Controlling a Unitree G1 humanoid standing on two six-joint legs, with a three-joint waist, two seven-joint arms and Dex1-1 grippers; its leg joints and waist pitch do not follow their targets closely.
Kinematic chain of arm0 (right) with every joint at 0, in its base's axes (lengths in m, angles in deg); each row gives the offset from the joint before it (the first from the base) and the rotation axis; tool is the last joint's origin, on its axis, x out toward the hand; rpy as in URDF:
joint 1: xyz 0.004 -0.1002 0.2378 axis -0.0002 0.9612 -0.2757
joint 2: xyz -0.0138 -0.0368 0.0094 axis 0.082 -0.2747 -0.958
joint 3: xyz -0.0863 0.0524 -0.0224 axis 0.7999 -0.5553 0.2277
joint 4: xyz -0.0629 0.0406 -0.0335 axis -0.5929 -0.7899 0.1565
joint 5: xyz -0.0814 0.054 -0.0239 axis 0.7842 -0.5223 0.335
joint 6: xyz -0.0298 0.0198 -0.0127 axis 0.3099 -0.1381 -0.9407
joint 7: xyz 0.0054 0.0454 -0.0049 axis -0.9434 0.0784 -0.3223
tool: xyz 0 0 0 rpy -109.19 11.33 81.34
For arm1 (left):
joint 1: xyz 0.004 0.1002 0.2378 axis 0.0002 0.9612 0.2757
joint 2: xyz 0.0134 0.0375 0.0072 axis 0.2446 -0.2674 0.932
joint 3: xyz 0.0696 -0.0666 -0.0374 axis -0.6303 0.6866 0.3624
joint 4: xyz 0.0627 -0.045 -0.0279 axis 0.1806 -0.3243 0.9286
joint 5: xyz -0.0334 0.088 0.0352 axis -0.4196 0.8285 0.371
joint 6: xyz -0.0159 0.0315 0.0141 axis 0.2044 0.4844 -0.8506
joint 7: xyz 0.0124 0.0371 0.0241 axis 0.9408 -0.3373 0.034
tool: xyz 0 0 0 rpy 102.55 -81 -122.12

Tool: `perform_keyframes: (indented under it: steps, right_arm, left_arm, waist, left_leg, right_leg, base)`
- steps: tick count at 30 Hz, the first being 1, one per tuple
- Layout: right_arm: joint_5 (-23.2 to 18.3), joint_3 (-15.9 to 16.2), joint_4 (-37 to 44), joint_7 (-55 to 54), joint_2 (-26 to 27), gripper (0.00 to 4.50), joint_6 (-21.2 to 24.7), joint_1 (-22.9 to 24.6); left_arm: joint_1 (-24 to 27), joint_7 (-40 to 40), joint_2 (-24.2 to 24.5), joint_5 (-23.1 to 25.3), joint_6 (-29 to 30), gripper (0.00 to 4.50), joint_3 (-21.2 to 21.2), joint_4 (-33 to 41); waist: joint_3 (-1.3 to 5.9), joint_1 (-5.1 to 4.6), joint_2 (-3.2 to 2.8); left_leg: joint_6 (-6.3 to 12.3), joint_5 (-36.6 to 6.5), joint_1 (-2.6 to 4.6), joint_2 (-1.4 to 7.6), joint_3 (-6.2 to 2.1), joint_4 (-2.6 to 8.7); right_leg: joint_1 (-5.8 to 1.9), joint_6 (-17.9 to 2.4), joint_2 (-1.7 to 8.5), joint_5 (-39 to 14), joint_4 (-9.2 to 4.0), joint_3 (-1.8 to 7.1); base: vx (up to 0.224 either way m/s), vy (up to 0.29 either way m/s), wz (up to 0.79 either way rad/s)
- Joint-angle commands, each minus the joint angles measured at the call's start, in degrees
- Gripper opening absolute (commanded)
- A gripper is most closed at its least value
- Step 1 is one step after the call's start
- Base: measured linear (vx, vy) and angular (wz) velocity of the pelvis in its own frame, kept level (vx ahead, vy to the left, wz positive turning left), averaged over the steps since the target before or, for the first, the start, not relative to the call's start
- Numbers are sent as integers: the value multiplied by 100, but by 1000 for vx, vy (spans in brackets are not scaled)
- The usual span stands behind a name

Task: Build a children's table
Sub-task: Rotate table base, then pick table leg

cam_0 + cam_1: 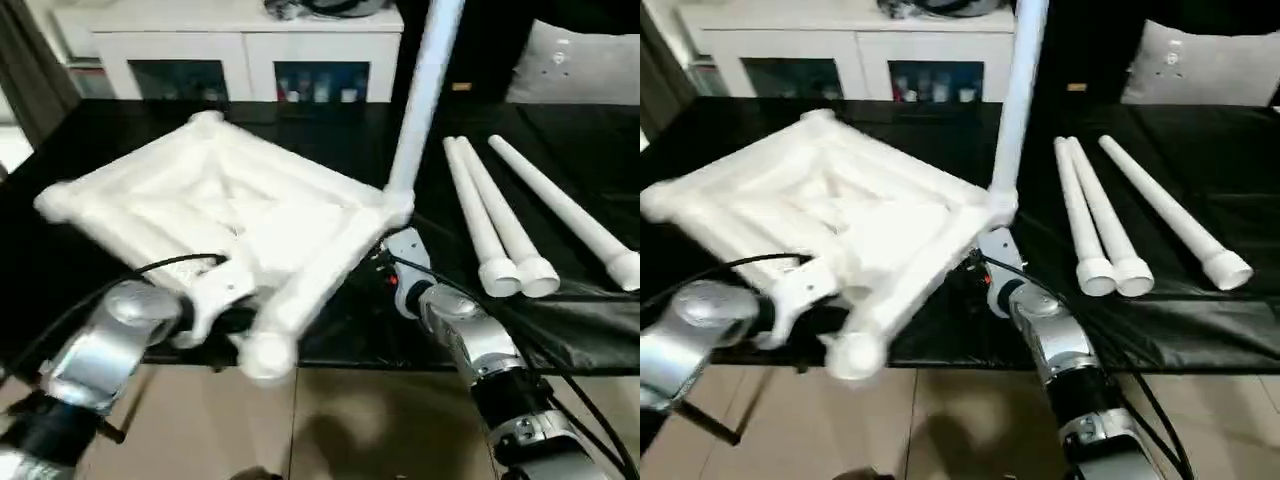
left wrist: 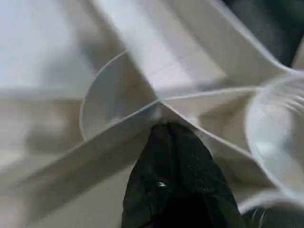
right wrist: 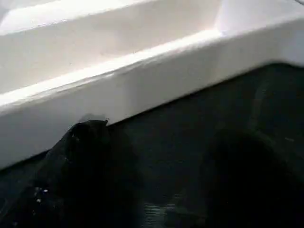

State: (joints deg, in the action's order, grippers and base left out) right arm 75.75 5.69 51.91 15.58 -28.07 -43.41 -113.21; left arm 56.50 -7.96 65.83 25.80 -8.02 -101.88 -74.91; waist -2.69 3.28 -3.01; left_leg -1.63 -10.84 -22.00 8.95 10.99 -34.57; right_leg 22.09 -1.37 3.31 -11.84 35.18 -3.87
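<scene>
- Silver forearms fill the foreground of your head views; the left one leads to the left gripper (image 1: 225,300) at the near edge of the tabletop (image 1: 215,215), the right one to the right gripper (image 1: 395,265) under the top's right-hand corner.
- Your left gripper's black fingers (image 2: 173,180) are pressed together; the wrist view shows them nipped onto a thin rib of the ribbed underside, so you hold the top by that rib.
- Your right gripper stands spread wide and holds nothing; its fingers (image 3: 85,161) sit just beside the top's side wall, over the black cloth (image 3: 199,133).
- Your tabletop lies upside down and tilted on the black table (image 1: 560,330), its near corner socket (image 1: 265,352) hanging past the table's edge.
- One leg (image 1: 420,95) already stands upright in the right-hand corner socket; three loose legs (image 1: 520,225) lie side by side on the cloth to your right, apart from the top.
- You appear to be between legs: turning the top round on the table before fitting the second one.
- Next, I judge, you need the right gripper to close on a loose leg, then line its end up with an empty socket while the left keeps the top from sliding.
</scene>
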Motion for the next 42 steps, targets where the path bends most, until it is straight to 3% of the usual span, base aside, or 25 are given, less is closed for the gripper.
perform_keyframes:
  steps: [1,2,3,5,6,7,8,9,10,12,15,19,23,24,28,33,34,36,37,38,42]
  right_arm:
    - [21,0,-74,-59,44,450,-71,-141]
    - [33,-51,-111,-150,6,450,-110,-172]
    - [33,-51,-111,-150,6,450,-110,-172]
    - [55,-103,-113,-250,-35,450,-113,-190]
    - [128,-239,-98,-496,-122,450,-110,-219]
    - [158,-303,-69,-621,-154,450,-94,-224]
    - [187,-376,-36,-763,-186,450,-82,-227]
    - [200,-407,-23,-829,-202,450,-80,-233]
    - [244,-484,28,-1006,-256,450,-70,-246]
    - [317,-629,162,-1313,-349,450,31,-282]
    - [320,-783,243,-1518,-411,450,137,-355]
    - [381,-1033,369,-1893,-594,450,641,-609]
    - [350,-1053,112,-1827,-775,450,1365,-964]
    - [231,-1166,-100,-1777,-846,450,1451,-1143]
    - [222,-1247,-477,-1766,-960,450,1494,-1427]
    - [235,-1220,-1217,-1561,-1144,450,1633,-1875]
    - [226,-1209,-1293,-1508,-1152,450,1634,-1911]
    - [251,-1153,-1471,-1421,-1172,450,1661,-1985]
    - [275,-1113,-1603,-1378,-1183,450,1694,-2038]
    - [291,-1087,-1731,-1354,-1187,450,1758,-2092]
    - [195,-1162,-2076,-1323,-1147,450,1844,-2232]
  left_arm:
    - [-151,224,-211,-282,-116,3,-219,59]
    - [-296,178,-476,-341,-276,3,-284,-94]
    - [-296,178,-476,-341,-276,3,-284,-94]
    - [-457,-148,-759,-199,-593,3,-306,-452]
    - [-861,-1108,-1320,211,-1268,3,-286,-1426]
    - [-1018,-1503,-1507,340,-1425,3,-240,-1789]
    - [-1169,-1875,-1675,449,-1535,3,-193,-2125]
    - [-1227,-2025,-1729,498,-1587,3,-180,-2250]
    - [-1355,-2340,-1844,599,-1679,3,-158,-2518]
    - [-1427,-2595,-1978,614,-1741,3,-111,-2653]
    - [-1412,-2651,-2064,546,-1829,3,-56,-2651]
    - [-1246,-2495,-2162,397,-2197,22,18,-2619]
    - [-951,-2197,-1996,155,-2092,44,59,-2120]
    - [-759,-2047,-1843,30,-1979,55,82,-1714]
    - [-453,-1702,-1613,-202,-1736,87,175,-1033]
    - [61,-1279,-1213,-491,-1430,125,205,-90]
    - [103,-1241,-1173,-531,-1377,125,193,-9]
    - [164,-1200,-1114,-558,-1299,162,159,97]
    - [194,-1194,-1085,-554,-1261,167,136,150]
    - [215,-1213,-1076,-543,-1218,167,131,187]
    - [266,-1331,-1094,-438,-1176,210,127,270]
  waist:
    - [372,2,-48]
    - [367,-8,-95]
    - [372,-15,-60]
    - [376,-3,-48]
    - [361,-16,-60]
    - [373,-2,-94]
    - [367,19,-67]
    - [365,18,-38]
    - [366,11,-73]
    - [377,-3,-51]
    - [395,-11,-46]
    - [409,-11,-73]
    - [389,-4,-76]
    - [387,-1,-66]
    - [383,11,-86]
    - [375,13,-35]
    - [367,19,-56]
    - [367,19,-25]
    - [356,21,-40]
    - [358,20,-8]
    - [361,21,-23]
  left_leg:
    - [0,-880,108,437,-246,444]
    - [26,-820,106,435,-245,438]
    - [63,-795,122,427,-226,419]
    - [125,-761,109,422,-220,400]
    - [193,-724,93,422,-218,402]
    - [159,-745,98,418,-227,387]
    - [166,-888,153,414,-213,381]
    - [151,-957,125,431,-226,393]
    - [180,-864,61,425,-249,404]
    - [179,-854,95,433,-250,391]
    - [322,-598,75,410,-228,354]
    - [516,-397,76,421,-227,335]
    - [440,-637,89,429,-218,347]
    - [399,-667,100,432,-210,347]
    - [282,-649,107,447,-206,348]
    - [264,-650,106,443,-192,345]
    - [276,-650,105,435,-186,344]
    - [290,-599,101,422,-172,332]
    - [304,-628,104,416,-164,331]
    - [310,-634,107,417,-158,333]
    - [267,-646,104,426,-171,332]
  right_leg:
    - [-250,-1308,587,-167,-333,355]
    - [-245,-1332,586,-83,-330,356]
    - [-243,-1362,568,-3,-342,348]
    - [-268,-1380,575,13,-347,347]
    - [-261,-1376,563,9,-378,343]
    - [-273,-1365,563,5,-356,334]
    - [-249,-1318,549,-136,-414,342]
    - [-294,-1307,576,-300,-403,342]
    - [-322,-1254,591,-367,-394,325]
    - [-307,-1242,595,-353,-404,331]
    - [-307,-1305,576,-132,-380,327]
    - [-292,-1408,551,121,-350,305]
    - [-283,-1424,566,-175,-375,312]
    - [-273,-1406,559,-228,-379,316]
    - [-259,-1437,559,-245,-350,315]
    - [-265,-1437,560,-348,-340,316]
    - [-249,-1427,546,-415,-349,310]
    - [-249,-1429,534,-391,-333,314]
    - [-235,-1412,529,-477,-356,313]
    - [-237,-1409,524,-505,-361,313]
    - [-243,-1406,532,-541,-346,312]
  base:
    - [0,0,0]
    - [0,0,0]
    - [0,0,0]
    - [0,0,0]
    - [0,0,0]
    - [0,0,0]
    - [0,0,0]
    - [0,0,0]
    - [0,0,0]
    - [0,0,0]
    - [0,0,0]
    - [0,0,0]
    - [0,0,0]
    - [0,0,0]
    - [0,0,0]
    - [0,0,0]
    - [0,0,0]
    - [0,0,0]
    - [0,0,0]
    - [0,0,0]
    - [0,0,0]
